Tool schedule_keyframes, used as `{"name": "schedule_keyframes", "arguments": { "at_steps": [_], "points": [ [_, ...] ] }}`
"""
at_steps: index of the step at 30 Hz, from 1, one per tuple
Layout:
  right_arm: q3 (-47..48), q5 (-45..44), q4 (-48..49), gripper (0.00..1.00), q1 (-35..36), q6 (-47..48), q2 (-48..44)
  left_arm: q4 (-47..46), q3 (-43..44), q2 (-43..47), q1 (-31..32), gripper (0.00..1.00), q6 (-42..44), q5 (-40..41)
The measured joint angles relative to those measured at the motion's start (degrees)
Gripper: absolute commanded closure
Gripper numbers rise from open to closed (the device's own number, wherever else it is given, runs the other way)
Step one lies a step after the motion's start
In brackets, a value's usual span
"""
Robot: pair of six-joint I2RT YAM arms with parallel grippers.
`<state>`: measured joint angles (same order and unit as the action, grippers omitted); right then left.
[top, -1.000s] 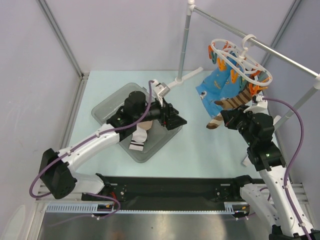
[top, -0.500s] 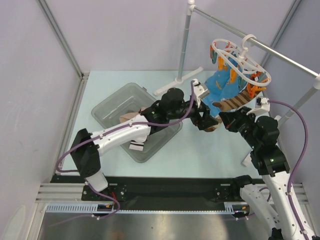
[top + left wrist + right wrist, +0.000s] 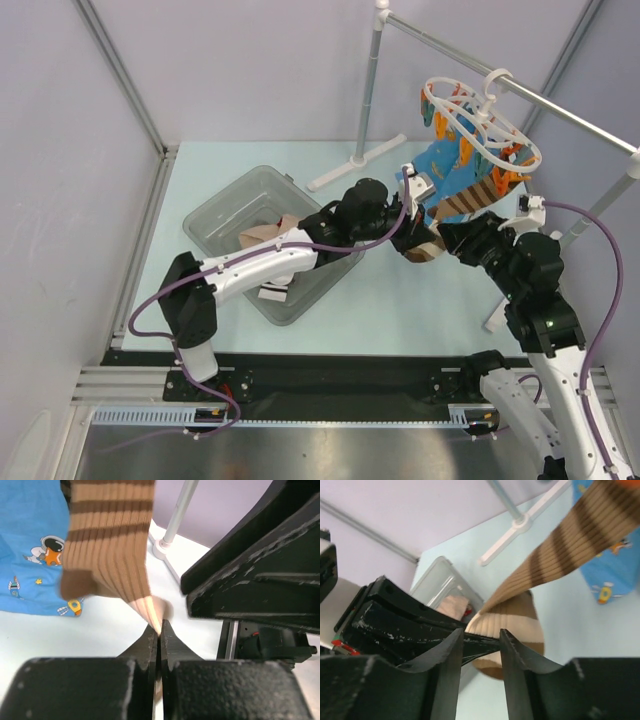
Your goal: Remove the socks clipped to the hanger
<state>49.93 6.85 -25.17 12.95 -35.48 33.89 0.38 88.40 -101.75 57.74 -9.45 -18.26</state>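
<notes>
The pale green table (image 3: 420,300) is carrying a clear bin (image 3: 215,215) at 9 o'clock. The hanger (image 3: 482,112) is hanging from the rail (image 3: 570,117) at 1 o'clock, with a striped sock (image 3: 472,202) and a blue cloth (image 3: 440,165) clipped beneath. The left hand (image 3: 159,630) is clamping the striped sock. The right hand (image 3: 482,642) is just beside it, fingers apart.

Pairs white tubular links with bulky black joint housings on the left arm (image 3: 256,270) and the right arm (image 3: 541,402) alike. Trails a thin purple cable (image 3: 136,312) in loose loops along the left, and a second purple cable (image 3: 605,290) along the right. Wears a small white camera block (image 3: 414,185) at each wrist. Ends in matte black wedge fingers, chipped pale at the edges, on left gripper (image 3: 159,628) and right gripper (image 3: 480,635).
</notes>
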Motion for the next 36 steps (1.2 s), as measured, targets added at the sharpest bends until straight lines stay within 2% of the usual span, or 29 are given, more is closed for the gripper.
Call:
{"name": "schedule_keyframes", "arguments": {
  "at_steps": [6, 11, 17, 22, 26, 36],
  "points": [
    [13.3, -11.5, -11.1, 0.55, 0.0, 5.1, 4.3, 1.1, 0.7, 0.0, -0.4, 1.00, -1.5, 0.2],
    [24.8, -20.8, -15.7, 0.51, -0.4, 9.4, 7.4, 1.1, 0.7, 0.3, -1.0, 1.00, -3.1, 0.1],
    [42.1, -25.9, -20.9, 0.41, -1.5, 14.8, 16.6, 1.1, 0.5, 0.9, -2.0, 1.00, -4.6, 0.0],
    [47.1, -22.7, -22.5, 0.30, -6.1, 17.6, 22.6, 0.8, -1.8, 2.6, -2.9, 1.00, -5.9, -0.4],
    [48.9, -14.9, -24.7, 0.28, -12.2, 18.4, 26.8, 0.1, -3.9, 3.9, -4.3, 1.00, -7.2, -1.5],
    [46.2, -3.4, -24.3, 0.31, -16.6, 18.3, 29.0, -1.5, -5.2, 5.2, -5.6, 1.00, -8.6, -2.3]
  ]
}}
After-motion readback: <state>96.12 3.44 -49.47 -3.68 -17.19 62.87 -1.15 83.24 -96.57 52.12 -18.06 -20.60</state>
